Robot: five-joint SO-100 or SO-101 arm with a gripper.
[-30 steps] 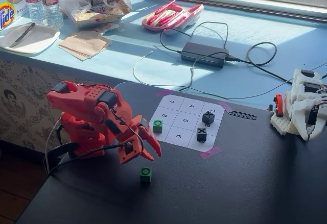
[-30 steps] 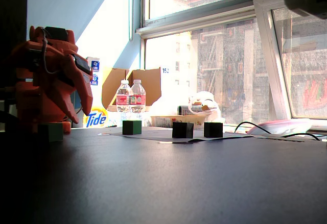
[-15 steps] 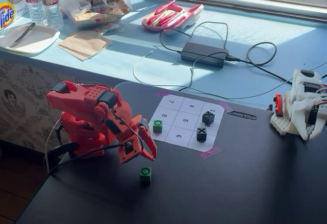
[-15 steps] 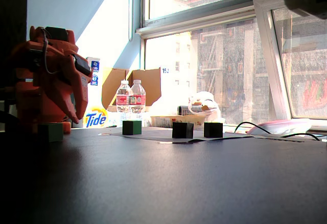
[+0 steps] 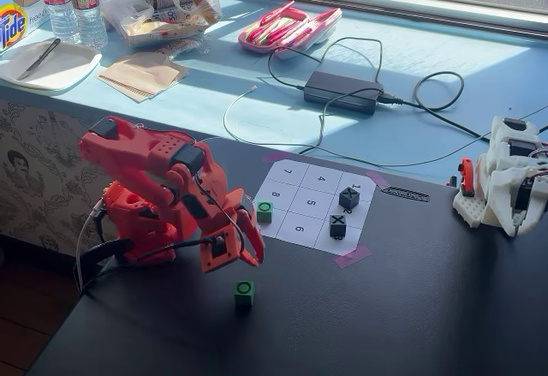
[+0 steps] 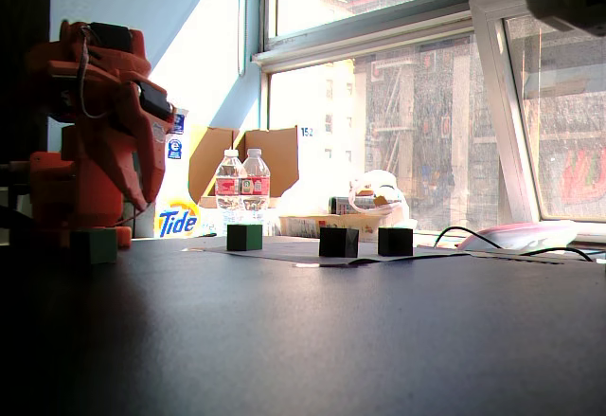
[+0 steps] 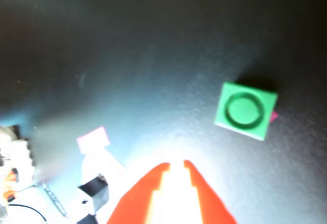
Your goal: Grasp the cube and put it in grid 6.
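Observation:
A green cube (image 5: 244,293) with a ring on its top sits on the black table, off the number grid sheet (image 5: 295,222). It also shows in the wrist view (image 7: 246,110), up and to the right of the tips, and dimly in a fixed view (image 6: 94,245). My red gripper (image 5: 240,263) hangs pointing down, just above and behind this cube, apart from it. In the wrist view the gripper (image 7: 176,164) holds nothing and its jaws stand a narrow gap apart. Square 6 (image 5: 300,229) of the grid is bare.
A second green cube (image 5: 265,211) sits on the sheet's left edge, and two black cubes (image 5: 348,198) (image 5: 338,226) stand on its right column. Pink tape (image 5: 352,257) holds the sheet's corner. A white arm (image 5: 505,179) stands at the right. A charger and cables (image 5: 342,91) lie behind.

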